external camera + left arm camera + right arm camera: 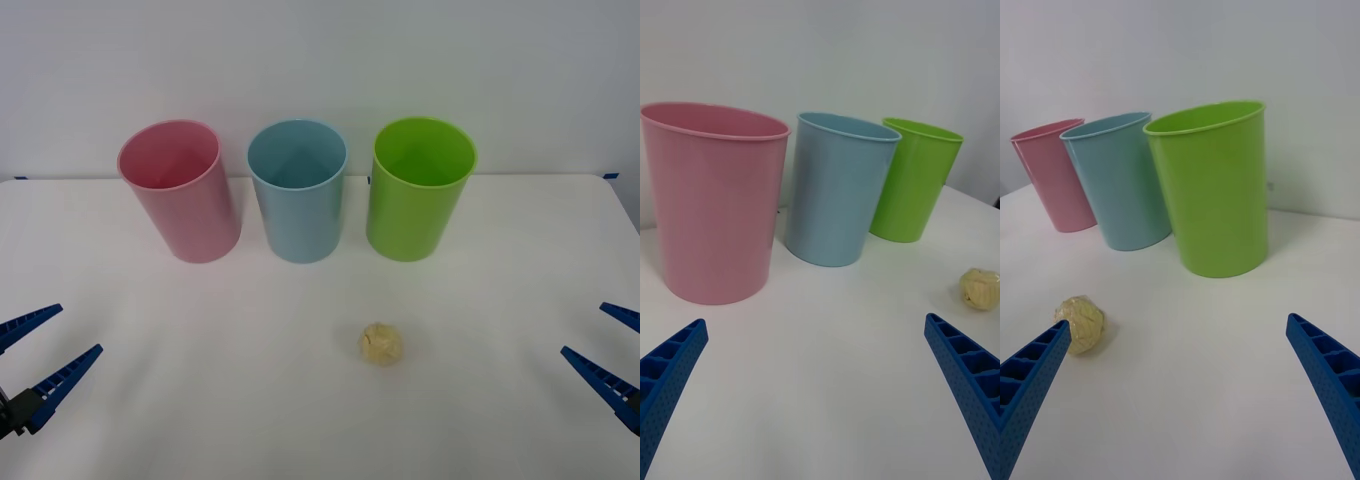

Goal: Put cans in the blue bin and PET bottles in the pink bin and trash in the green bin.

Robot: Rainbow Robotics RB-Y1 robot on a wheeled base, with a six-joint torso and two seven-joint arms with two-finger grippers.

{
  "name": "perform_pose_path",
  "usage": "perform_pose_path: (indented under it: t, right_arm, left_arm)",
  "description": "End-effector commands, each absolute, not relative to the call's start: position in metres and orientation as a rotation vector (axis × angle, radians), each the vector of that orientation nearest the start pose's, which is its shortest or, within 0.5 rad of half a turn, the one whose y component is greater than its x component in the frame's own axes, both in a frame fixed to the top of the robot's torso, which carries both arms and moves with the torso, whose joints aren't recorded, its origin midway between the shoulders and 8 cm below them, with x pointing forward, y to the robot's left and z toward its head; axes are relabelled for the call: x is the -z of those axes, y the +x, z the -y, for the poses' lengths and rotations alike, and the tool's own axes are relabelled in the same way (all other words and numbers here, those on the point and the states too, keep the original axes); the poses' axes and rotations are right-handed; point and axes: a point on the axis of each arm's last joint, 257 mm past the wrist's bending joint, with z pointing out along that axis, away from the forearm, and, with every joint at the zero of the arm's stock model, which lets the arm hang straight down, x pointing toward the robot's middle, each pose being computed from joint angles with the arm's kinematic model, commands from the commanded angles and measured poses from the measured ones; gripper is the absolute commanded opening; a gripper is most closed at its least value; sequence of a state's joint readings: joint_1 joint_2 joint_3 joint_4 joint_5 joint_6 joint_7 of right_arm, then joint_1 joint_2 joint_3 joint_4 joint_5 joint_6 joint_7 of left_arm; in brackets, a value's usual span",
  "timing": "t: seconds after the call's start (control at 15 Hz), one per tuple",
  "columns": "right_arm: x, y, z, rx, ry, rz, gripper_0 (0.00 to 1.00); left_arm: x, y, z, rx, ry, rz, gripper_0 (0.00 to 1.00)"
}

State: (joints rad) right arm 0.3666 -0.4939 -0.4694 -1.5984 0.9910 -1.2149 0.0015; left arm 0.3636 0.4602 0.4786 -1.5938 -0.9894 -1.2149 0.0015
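Three bins stand upright in a row at the back of the white table: the pink bin on the left, the blue bin in the middle, the green bin on the right. The trash, a small crumpled yellowish paper ball, lies on the table in front of the green bin. My left gripper hovers open at the table's left edge, and my right gripper hovers open at the right edge; both hold nothing. From the right wrist I see the trash before the green bin. No cans or PET bottles are in view.
The white table stretches wide between the grippers and the bins. A white wall rises right behind the bins. From the left wrist the pink bin is nearest, then the blue bin, the green bin and the trash.
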Motion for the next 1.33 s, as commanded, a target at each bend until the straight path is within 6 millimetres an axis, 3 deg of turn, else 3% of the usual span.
perform_pose_path:
  t: [0.07, 1.33]
  right_arm:
    - [0.2034, 0.3371, 0.3372, -0.576, -0.521, -1.564, 1.00]
    - [0.2034, 0.3371, 0.3372, -0.576, -0.521, -1.564, 1.00]
  left_arm:
    - [0.2039, 0.3380, -0.3362, 0.583, 0.480, -1.549, 1.00]
    - [0.2039, 0.3380, -0.3362, 0.583, 0.480, -1.549, 1.00]
